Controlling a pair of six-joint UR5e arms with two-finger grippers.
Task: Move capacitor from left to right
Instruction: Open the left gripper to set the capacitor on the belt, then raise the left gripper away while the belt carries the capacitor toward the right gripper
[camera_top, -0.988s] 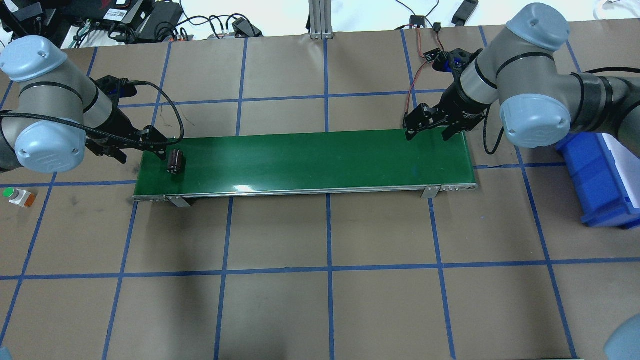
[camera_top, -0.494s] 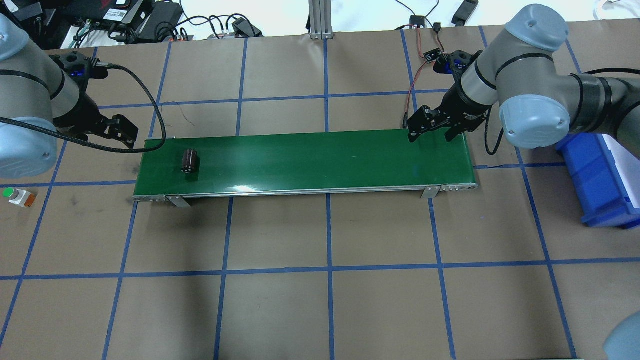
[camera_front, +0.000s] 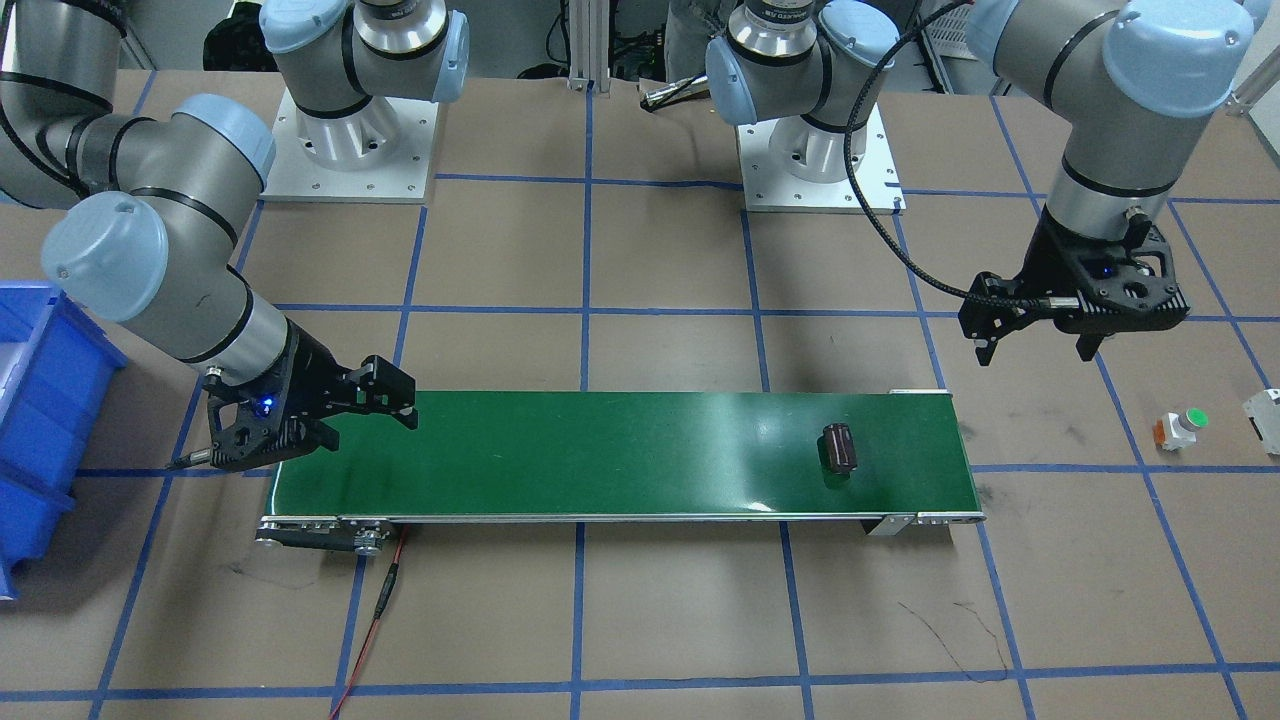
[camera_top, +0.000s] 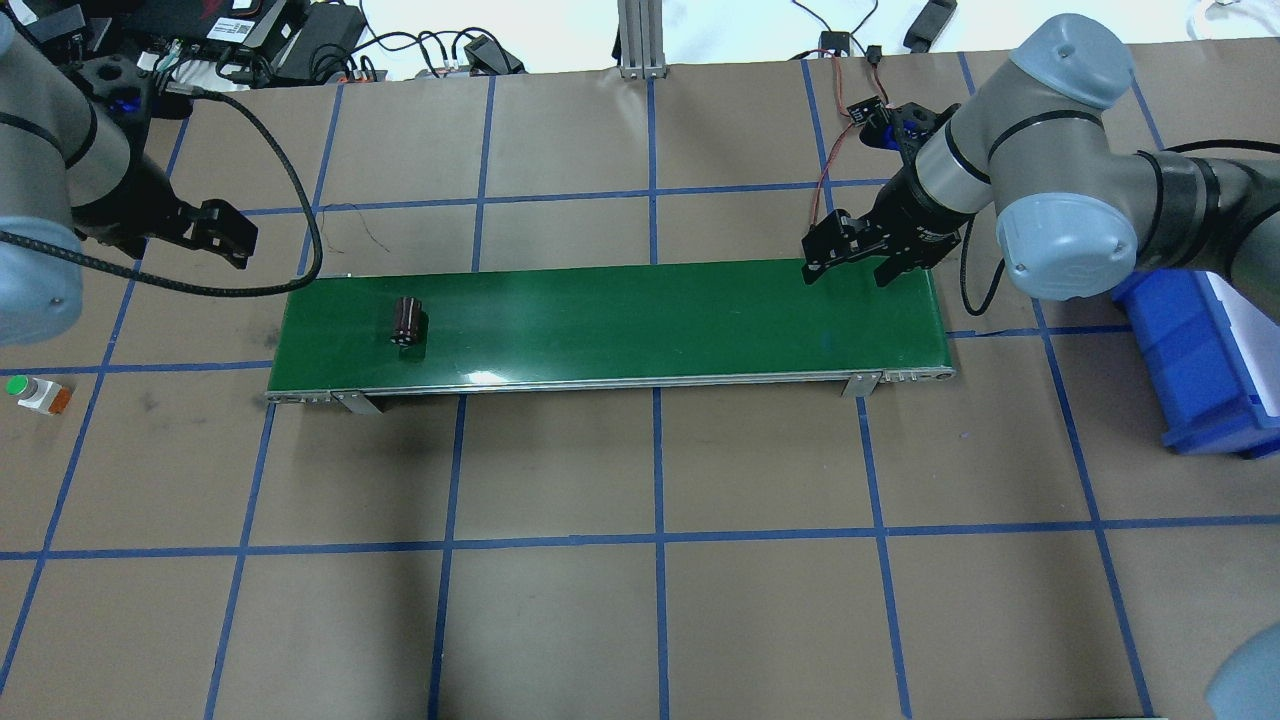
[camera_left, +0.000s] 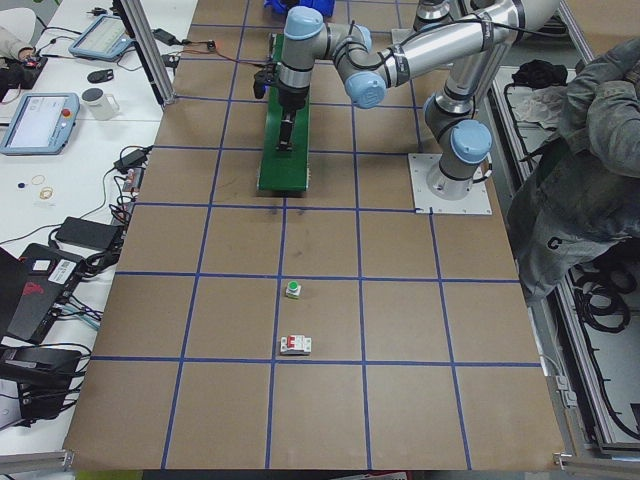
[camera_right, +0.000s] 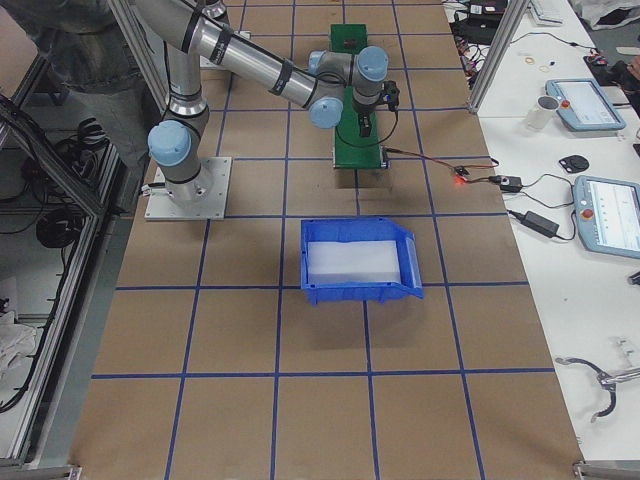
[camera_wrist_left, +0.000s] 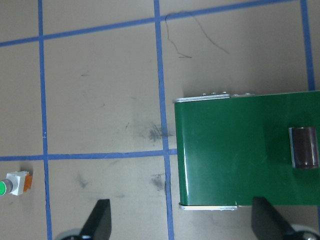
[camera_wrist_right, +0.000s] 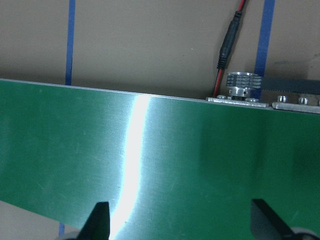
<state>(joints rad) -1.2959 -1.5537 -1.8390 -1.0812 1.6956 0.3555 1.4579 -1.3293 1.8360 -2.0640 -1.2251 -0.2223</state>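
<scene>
Across the table, front-facing view: the capacitor (camera_front: 840, 448) lies on its side on the green conveyor belt (camera_front: 600, 450), near the end on the robot's left.

Overhead view: over the last second the capacitor has travelled a short way rightward along the belt. The left gripper (camera_top: 225, 235) has backed off the belt end.

Left wrist view: jaws spread wide and empty, with the capacitor ahead on the belt.

Right wrist view: the right gripper (camera_wrist_right: 178, 215) hovers over the opposite end, jaws wide and empty.

Judgement: placement is done, and transport has just begun.
</scene>
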